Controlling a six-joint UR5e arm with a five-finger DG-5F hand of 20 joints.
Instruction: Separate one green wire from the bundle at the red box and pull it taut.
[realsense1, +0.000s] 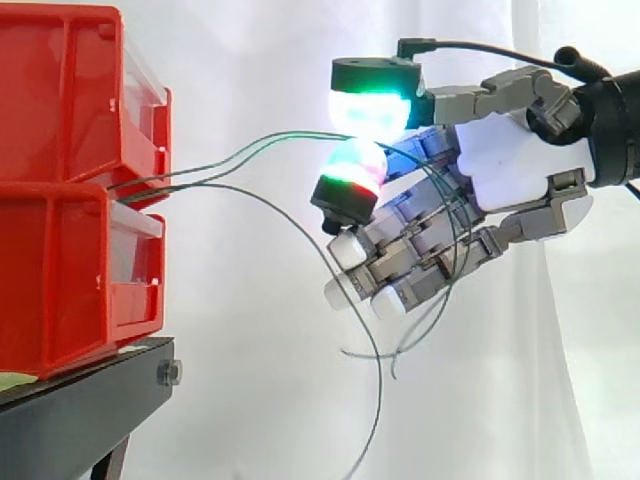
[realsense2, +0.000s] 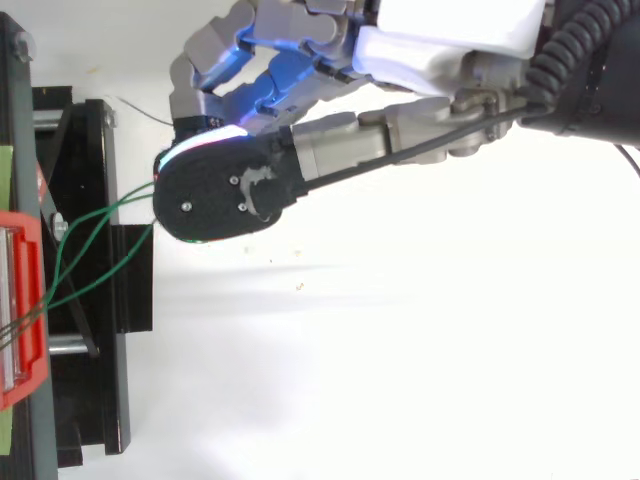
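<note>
The hand (realsense1: 510, 160) has two glowing fingertips (realsense1: 368, 110) squeezed together on a green wire (realsense1: 250, 147). The other fingers curl below, out of the way. The pinch is small, so it can grab one thin wire and leave the rest. A second green wire runs just beside the first, and it is hard to tell if that one is caught too. Below the fingers, the loose wires (realsense1: 378, 380) hang in floppy loops. Farther from the fingers, the green wire goes to the red box (realsense1: 60, 270) on the black stand (realsense1: 90, 400). It bends a little, so it likely needs more pulling away from the box.
</note>
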